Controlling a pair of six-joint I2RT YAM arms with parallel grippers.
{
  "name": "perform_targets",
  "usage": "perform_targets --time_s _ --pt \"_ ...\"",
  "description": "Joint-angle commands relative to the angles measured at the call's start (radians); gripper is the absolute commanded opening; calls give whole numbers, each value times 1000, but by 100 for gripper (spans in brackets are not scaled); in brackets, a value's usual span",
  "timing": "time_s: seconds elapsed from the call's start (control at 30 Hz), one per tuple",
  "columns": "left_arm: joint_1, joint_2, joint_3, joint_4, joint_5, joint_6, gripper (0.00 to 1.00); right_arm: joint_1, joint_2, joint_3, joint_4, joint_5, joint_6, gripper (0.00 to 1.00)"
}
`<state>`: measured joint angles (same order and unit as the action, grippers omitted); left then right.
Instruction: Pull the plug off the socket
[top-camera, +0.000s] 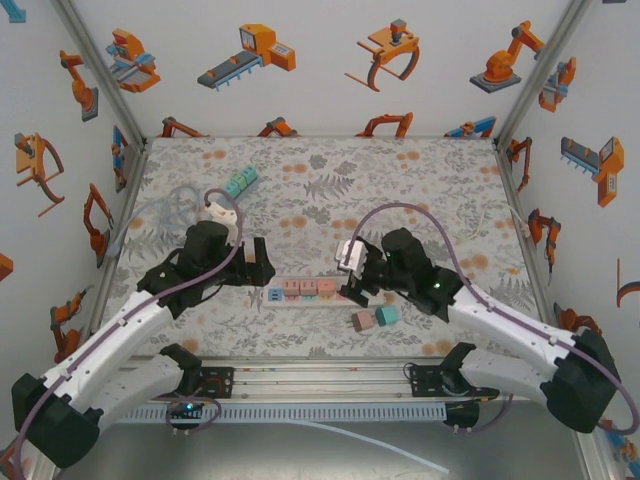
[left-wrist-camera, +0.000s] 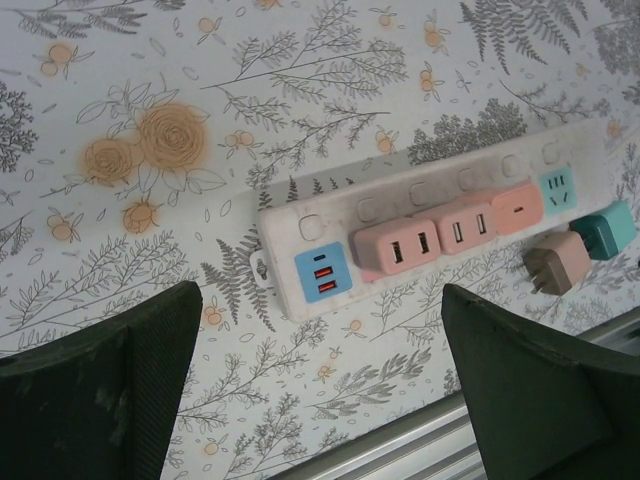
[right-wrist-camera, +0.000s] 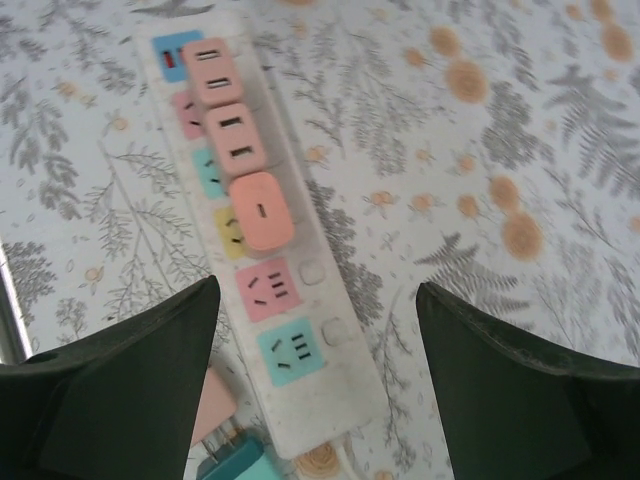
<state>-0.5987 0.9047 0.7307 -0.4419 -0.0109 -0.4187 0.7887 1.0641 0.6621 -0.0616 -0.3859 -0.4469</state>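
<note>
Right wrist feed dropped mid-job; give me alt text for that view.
A white power strip runs from top left to bottom centre, three pink adapters plugged into its upper half. The open right pincer frames its near end, where a pink socket and a teal socket sit free; two loose plugs lie at bottom left.

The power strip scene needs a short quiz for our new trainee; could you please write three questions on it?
1. True or false: the left claw and the right claw are both open and hold nothing.
2. How many pink plugs sit in the power strip? A) two B) three C) five
3. Fill in: beside the loose pink plug on the table lies a second loose plug; its colour is ____.
Key: 1 true; 2 B; 3 teal.
</note>
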Motion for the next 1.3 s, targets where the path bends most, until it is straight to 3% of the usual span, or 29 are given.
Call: perform_targets --time_s 0.0,0.4,0.53,0.8,1.0,1.27 --pt "36 20 -20 5 57 -57 97 -5 89 62 3 -176 -103 72" --pt "77 93 -98 88 93 -65 100 -6 368 102 112 -174 -151 64" --pt "79 112 -124 121 96 -73 88 -6 416 100 140 -184 -150 57" --pt "78 200 -127 144 132 -88 75 -7 444 94 153 -188 -149 34" --pt "77 325 -90 120 150 -107 68 -6 444 85 154 -181 -151 30" --pt "76 370 -94 139 162 -121 64 -8 446 88 157 -169 -151 30"
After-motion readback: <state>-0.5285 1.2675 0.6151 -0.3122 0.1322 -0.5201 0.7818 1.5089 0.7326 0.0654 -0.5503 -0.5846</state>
